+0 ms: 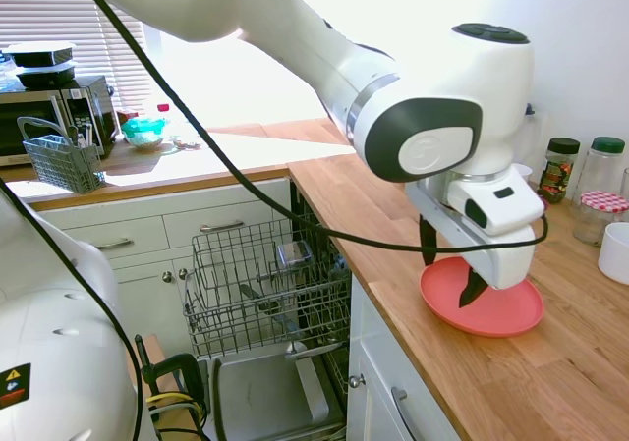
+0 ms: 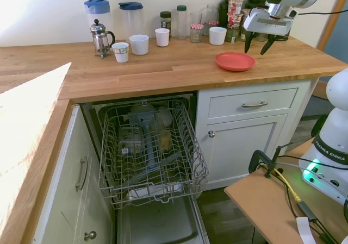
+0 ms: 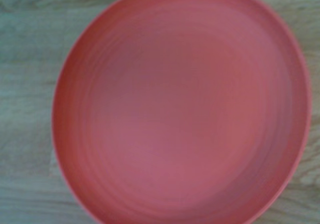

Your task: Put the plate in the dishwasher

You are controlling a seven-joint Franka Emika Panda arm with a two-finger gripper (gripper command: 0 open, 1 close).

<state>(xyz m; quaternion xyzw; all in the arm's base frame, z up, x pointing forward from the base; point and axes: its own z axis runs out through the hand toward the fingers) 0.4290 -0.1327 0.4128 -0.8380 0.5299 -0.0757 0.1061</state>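
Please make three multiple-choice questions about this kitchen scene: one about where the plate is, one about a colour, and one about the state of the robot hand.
1. Where is the plate?
A. In the dishwasher rack
B. On the wooden counter
C. On the floor

2. What colour are the lids of the two pitchers?
A. Blue
B. Green
C. Yellow

3. What is the state of the hand?
A. Shut on the plate
B. Shut on a mug
C. Open, holding nothing

Answers:
1 B, the plate lies flat on the counter, not in the dishwasher.
2 A, both pitchers have blue lids.
3 C, the hand has its fingers spread above the counter.
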